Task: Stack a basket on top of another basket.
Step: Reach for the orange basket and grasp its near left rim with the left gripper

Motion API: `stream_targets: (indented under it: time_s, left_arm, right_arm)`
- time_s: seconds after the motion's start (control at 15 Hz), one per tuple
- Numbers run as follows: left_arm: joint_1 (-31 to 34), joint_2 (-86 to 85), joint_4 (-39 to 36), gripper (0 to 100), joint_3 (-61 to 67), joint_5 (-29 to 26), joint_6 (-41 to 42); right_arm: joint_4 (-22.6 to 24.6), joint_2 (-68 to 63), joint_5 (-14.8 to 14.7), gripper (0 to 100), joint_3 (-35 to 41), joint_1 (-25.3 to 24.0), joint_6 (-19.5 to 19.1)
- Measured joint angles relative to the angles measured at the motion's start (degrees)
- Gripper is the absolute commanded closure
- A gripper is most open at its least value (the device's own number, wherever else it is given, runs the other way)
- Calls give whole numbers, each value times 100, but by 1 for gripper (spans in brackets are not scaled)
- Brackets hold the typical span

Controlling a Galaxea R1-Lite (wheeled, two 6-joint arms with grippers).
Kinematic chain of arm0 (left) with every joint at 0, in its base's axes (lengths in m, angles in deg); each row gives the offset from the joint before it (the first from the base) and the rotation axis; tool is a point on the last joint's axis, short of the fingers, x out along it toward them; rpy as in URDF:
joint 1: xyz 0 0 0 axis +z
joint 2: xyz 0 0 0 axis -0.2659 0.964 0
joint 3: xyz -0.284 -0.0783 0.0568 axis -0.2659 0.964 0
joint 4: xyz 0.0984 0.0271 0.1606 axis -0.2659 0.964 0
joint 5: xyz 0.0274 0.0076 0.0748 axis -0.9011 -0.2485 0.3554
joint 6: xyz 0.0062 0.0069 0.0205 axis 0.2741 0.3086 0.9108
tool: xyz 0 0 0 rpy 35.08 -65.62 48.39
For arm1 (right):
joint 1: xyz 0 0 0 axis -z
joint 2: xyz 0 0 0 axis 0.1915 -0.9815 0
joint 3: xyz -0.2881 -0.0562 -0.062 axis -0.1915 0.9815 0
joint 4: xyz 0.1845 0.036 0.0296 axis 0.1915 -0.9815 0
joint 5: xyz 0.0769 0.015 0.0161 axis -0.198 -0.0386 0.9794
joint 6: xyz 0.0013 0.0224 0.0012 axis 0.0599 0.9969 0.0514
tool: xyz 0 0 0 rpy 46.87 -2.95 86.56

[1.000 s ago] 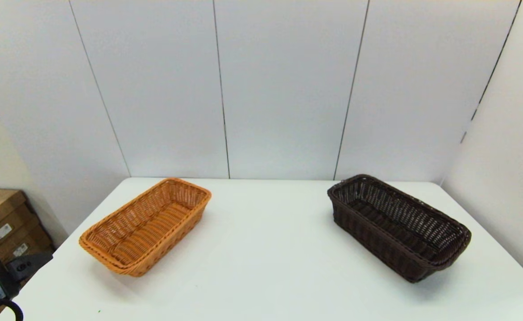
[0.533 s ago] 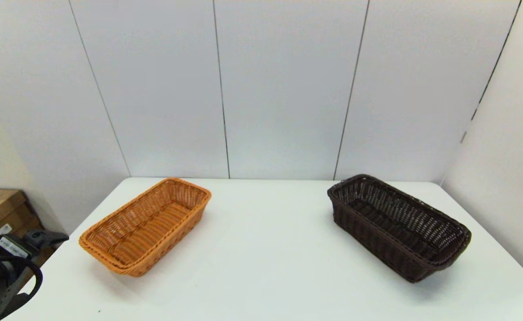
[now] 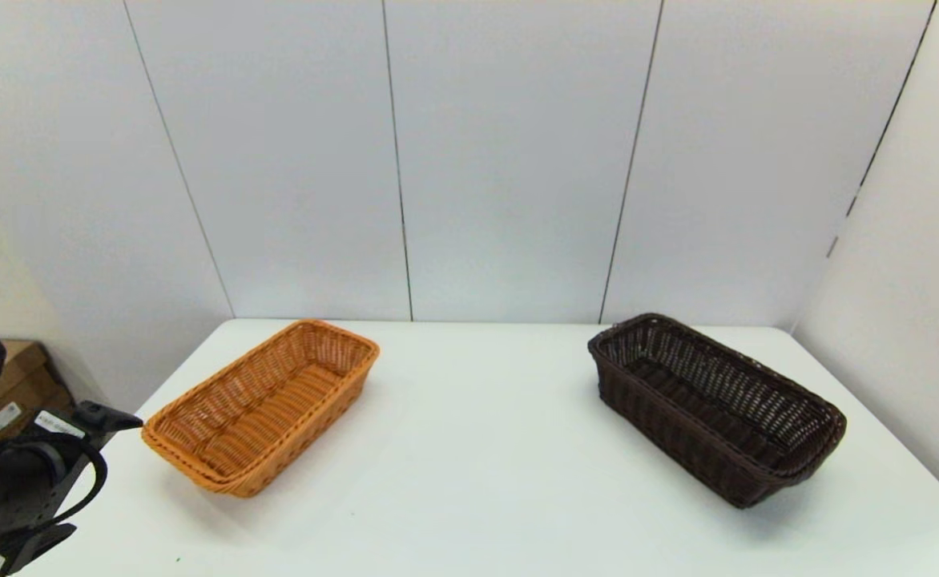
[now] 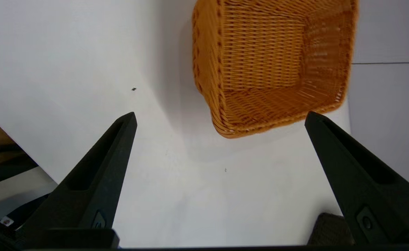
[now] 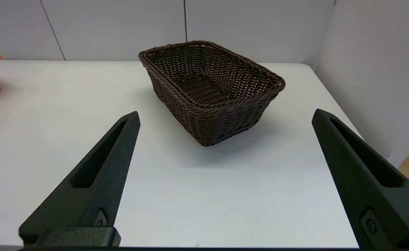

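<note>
The dark brown basket [image 3: 714, 405] sits on the right of the white table [image 3: 477, 465], and the orange basket [image 3: 265, 405] sits on the left, both upright and well apart. My left arm [image 3: 29, 481] rises at the table's near left corner. Its gripper [image 4: 219, 113] is open and empty above the table, short of the near end of the orange basket [image 4: 270, 52]. My right gripper [image 5: 225, 112] is open and empty, well above the table near the front edge, facing the short end of the dark basket [image 5: 208, 83]. The right arm is outside the head view.
White wall panels [image 3: 509, 160] close off the table's back, and a side wall [image 3: 902, 320] stands close on the right. Cardboard boxes [image 3: 13, 401] sit beyond the left edge. Bare tabletop lies between the two baskets.
My left arm has come further into the lower left of the head view and moved toward the orange basket. Both baskets have stayed where they were.
</note>
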Motion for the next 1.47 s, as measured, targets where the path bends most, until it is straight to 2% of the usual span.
stream_targets:
  time_s: [0.53,1.47]
  left_arm:
    - [356,2009,-869,0,-204,6,33]
    - [140,3451,-850,0,-1045,-182,57]
  right_arm:
    - [0,0,0,0,0,0,-4]
    - [0,0,2,0,0,0,-1]
